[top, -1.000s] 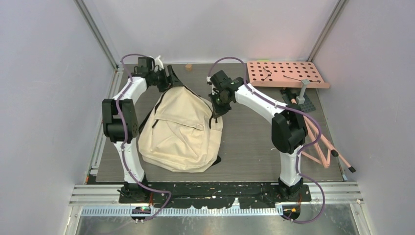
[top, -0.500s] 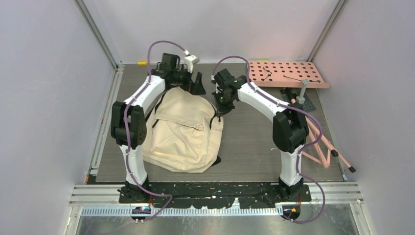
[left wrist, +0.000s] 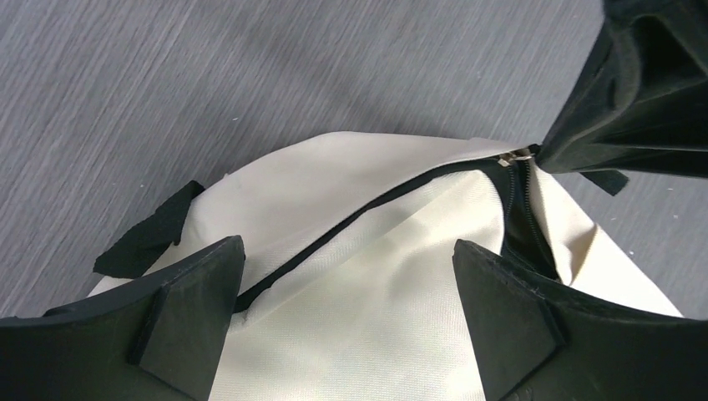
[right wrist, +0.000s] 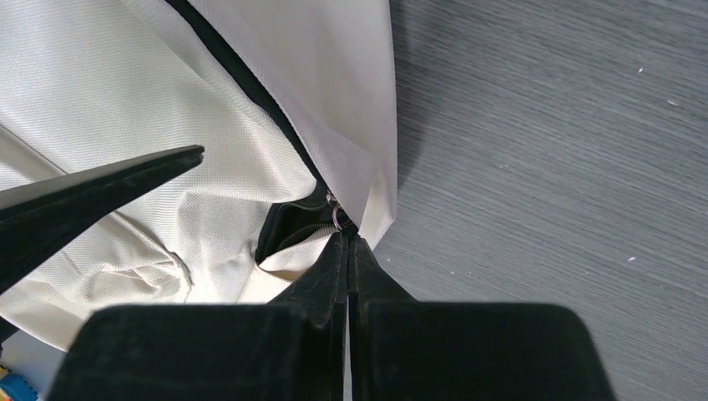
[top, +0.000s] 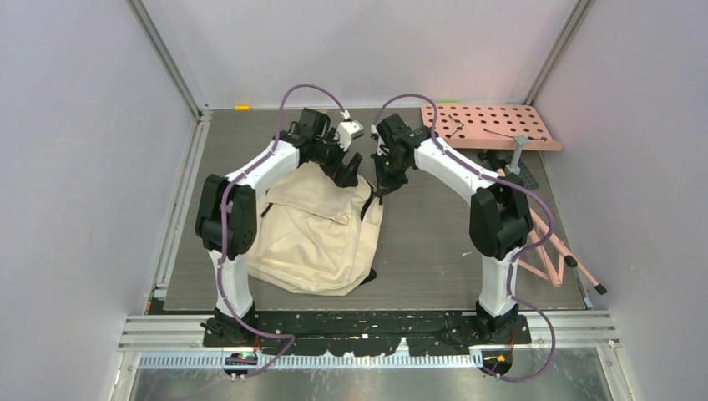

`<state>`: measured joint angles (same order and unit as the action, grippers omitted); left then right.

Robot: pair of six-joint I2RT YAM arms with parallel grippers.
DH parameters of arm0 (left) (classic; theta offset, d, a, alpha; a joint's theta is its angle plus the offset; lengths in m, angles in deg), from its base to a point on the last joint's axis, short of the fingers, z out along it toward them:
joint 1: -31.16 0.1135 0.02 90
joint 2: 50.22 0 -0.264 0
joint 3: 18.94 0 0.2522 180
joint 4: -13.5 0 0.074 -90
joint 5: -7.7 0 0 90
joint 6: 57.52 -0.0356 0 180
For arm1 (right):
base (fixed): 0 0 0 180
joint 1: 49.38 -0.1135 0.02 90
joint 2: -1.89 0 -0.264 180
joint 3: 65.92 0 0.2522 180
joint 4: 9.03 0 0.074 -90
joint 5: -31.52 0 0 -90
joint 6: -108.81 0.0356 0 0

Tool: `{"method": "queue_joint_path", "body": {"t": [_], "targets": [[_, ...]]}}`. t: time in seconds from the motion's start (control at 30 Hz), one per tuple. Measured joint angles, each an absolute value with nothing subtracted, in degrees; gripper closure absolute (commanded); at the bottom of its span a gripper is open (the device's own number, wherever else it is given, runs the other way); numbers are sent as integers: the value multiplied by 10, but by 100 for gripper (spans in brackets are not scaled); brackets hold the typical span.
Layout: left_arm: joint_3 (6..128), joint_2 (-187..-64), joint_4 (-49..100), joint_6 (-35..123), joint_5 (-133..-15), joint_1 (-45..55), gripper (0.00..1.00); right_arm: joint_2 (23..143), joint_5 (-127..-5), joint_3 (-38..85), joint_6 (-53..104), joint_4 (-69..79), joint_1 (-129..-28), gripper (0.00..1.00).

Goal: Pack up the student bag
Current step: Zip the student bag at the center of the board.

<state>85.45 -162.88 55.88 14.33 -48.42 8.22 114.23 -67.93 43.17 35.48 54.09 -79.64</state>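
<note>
Student bag (top: 309, 238): lying flat on the left-centre of the table (top: 442, 242).
Long axis: running near to far, with the top end pointing away from the bases and leaning slightly right.
Left gripper (left wrist: 346, 313): hanging wide open over the bag's top.
Right gripper (right wrist: 346, 244): pinching the zipper pull (right wrist: 335, 219) there.

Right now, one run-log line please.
left pincer: open, over bag | right pincer: shut on zip pull | bag: on table, zip partly open
</note>
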Motion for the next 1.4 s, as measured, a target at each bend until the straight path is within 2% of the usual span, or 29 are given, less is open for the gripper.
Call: {"method": "queue_joint_path", "body": {"t": [0.07, 0.13, 0.27, 0.3, 0.37, 0.63, 0.87, 1.17, 1.4], "targets": [[855, -1629, 559, 139, -506, 76, 6, 1142, -682, 432, 355, 541, -796, 100], [856, -1630, 559, 138, -532, 69, 19, 1142, -685, 432, 354, 541, -795, 100], [873, -1640, 562, 134, -586, 54, 61, 1142, -688, 432, 354, 541, -795, 100], [877, -1642, 562, 133, -598, 52, 76, 1142, -688, 432, 354, 542, -794, 99], [881, -1645, 562, 135, -614, 49, 98, 1142, -689, 432, 353, 543, -794, 100], [881, -1650, 559, 177, -649, 44, 100, 1142, -692, 432, 353, 538, -792, 100], [888, -1655, 554, 282, -667, 51, 100, 1142, -693, 433, 357, 529, -792, 99], [945, -1690, 554, 422, -692, 96, 100, 1191, -697, 511, 361, 531, -796, 99], [987, -1718, 555, 476, -709, 128, 100, 1196, -686, 515, 354, 545, -811, 100]]}}
